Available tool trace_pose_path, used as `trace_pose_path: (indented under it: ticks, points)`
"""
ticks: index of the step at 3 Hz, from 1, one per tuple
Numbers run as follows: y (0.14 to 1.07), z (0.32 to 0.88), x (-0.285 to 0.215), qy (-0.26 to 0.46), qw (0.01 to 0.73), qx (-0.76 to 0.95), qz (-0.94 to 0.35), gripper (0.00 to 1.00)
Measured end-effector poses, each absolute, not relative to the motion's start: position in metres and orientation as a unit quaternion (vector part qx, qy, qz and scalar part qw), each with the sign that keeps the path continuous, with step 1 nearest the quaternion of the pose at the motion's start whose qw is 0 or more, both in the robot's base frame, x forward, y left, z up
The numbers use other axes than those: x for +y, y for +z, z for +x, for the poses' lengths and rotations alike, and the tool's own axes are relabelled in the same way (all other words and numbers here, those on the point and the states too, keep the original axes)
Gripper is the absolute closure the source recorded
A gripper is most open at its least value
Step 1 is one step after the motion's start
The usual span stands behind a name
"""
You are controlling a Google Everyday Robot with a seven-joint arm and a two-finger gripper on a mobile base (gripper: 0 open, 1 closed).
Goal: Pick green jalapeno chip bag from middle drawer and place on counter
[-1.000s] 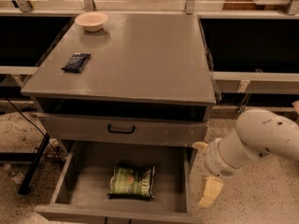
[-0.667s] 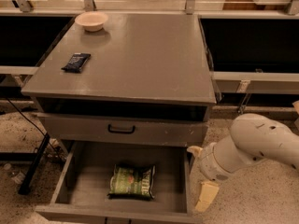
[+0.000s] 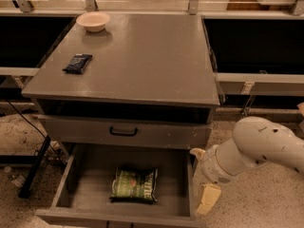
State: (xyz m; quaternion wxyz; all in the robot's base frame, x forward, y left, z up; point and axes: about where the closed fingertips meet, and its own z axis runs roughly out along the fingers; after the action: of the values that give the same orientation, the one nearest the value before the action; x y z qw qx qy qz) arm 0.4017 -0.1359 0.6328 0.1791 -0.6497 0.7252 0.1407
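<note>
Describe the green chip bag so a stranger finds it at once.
Under the large flat grey counter, the wide shallow grey drawer stands open, the robot's gripper beside its right wall. On its floor lies the crinkled green foil chip bag, unlike the dark flat packet on top.

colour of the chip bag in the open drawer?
Chip bag: green with pale lettering, camera view. Gripper hangs right of the middle drawer.

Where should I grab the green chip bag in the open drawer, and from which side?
From above, pinch the green jalapeno chip bag across its middle: it lies flat on the middle drawer floor. The gripper sits right of the drawer.
</note>
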Motion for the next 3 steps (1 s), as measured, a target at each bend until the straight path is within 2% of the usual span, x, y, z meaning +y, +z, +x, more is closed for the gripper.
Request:
trace_pose_path:
  ticks: [1, 2, 3]
  points:
    - [0.607, 0.424, -0.134, 0.129, 0.176, 0.750, -0.624, 0.00]
    - [0.607, 0.424, -0.134, 0.129, 0.176, 0.750, -0.624, 0.00]
    - [0.574, 0.422, -0.128, 0.158, 0.168, 0.751, -0.619, 0.00]
